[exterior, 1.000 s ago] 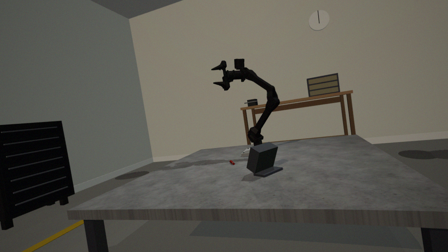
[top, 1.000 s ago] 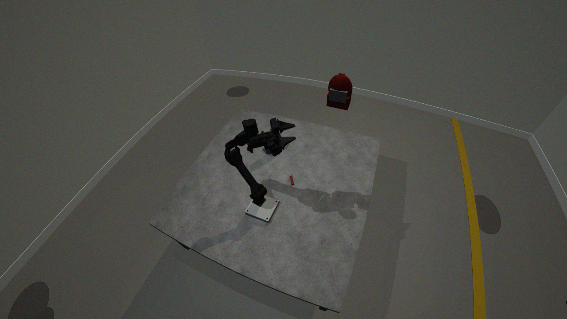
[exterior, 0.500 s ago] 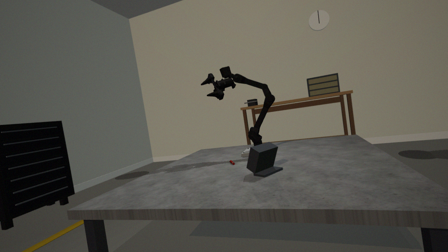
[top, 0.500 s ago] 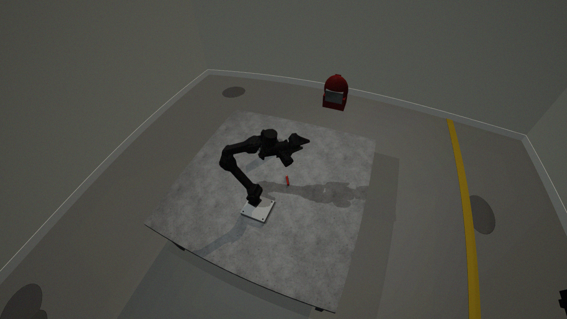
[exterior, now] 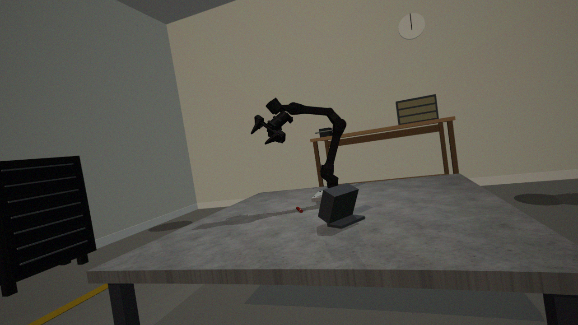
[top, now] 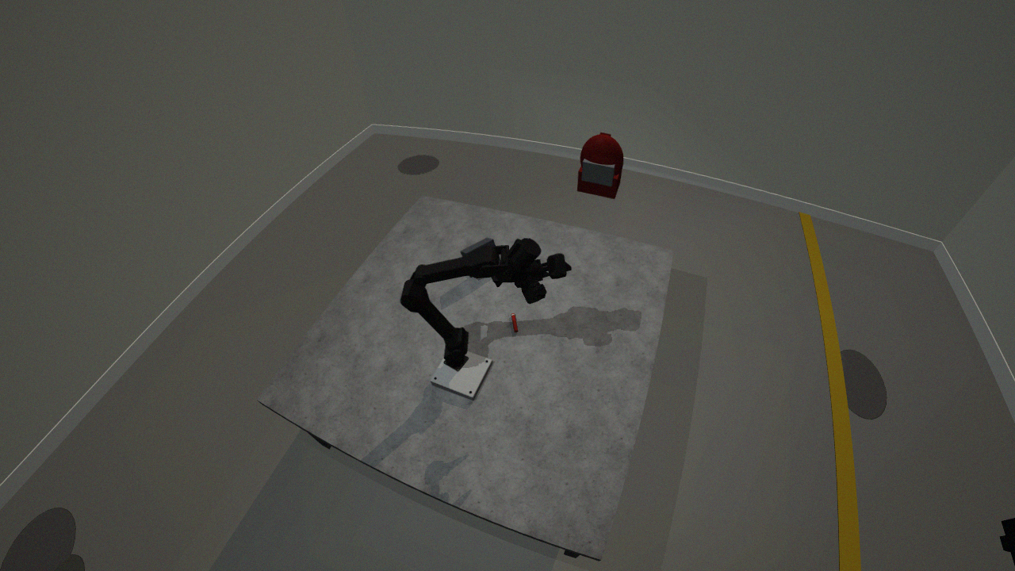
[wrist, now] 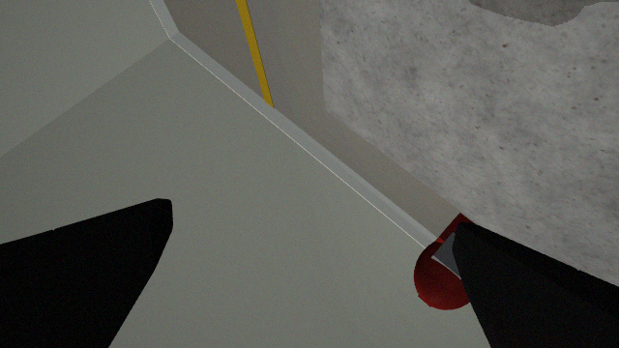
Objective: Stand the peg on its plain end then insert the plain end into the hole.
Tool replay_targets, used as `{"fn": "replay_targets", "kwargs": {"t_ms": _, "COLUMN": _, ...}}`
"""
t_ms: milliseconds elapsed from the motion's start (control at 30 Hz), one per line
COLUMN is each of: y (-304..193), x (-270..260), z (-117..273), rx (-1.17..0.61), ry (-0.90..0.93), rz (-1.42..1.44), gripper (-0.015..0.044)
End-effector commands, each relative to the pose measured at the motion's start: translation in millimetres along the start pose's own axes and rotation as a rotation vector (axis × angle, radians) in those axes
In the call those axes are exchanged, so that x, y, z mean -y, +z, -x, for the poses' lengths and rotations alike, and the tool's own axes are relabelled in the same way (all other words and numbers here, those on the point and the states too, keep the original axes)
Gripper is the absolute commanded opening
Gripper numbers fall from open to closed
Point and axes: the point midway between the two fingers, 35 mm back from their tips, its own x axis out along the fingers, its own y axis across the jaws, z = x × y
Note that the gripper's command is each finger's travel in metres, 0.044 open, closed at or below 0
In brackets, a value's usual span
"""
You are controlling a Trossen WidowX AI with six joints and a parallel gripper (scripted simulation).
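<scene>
A small red peg [top: 514,323] [exterior: 299,209] lies on its side on the grey table [top: 553,440] [exterior: 404,246]. A pale end shows at its far end in the top view. The dark sloped panel [top: 477,247] [exterior: 340,205] stands on the table. It is partly behind the arm in the top view, and its hole is not visible in any view. My gripper [top: 552,281] [exterior: 258,138] [wrist: 314,224] is open and empty, high above the table and well above the peg, fingers slanting downward. Neither peg nor panel shows in the wrist view.
The arm's white base plate [top: 468,385] is fixed to the table, near the peg. A red domed object [top: 602,150] [wrist: 439,286] stands beyond the table. A black cabinet [exterior: 44,218] and a wooden workbench [exterior: 388,131] stand away from the table.
</scene>
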Motion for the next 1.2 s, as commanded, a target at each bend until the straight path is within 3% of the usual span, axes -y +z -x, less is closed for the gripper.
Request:
{"fn": "replay_targets", "kwargs": {"t_ms": 0, "y": 4.2, "x": 26.0, "z": -28.0, "rx": 0.03, "ry": -0.116, "rz": -0.021, "gripper": 0.044}}
{"fn": "replay_targets", "kwargs": {"t_ms": 600, "y": 11.3, "x": 154.1, "z": -98.5, "rx": 0.28, "ry": -0.548, "rz": 0.005, "gripper": 0.044}}
{"fn": "replay_targets", "kwargs": {"t_ms": 1167, "y": 28.7, "x": 280.4, "z": -101.6, "rx": 0.636, "ry": -0.844, "rz": 0.287, "gripper": 0.044}}
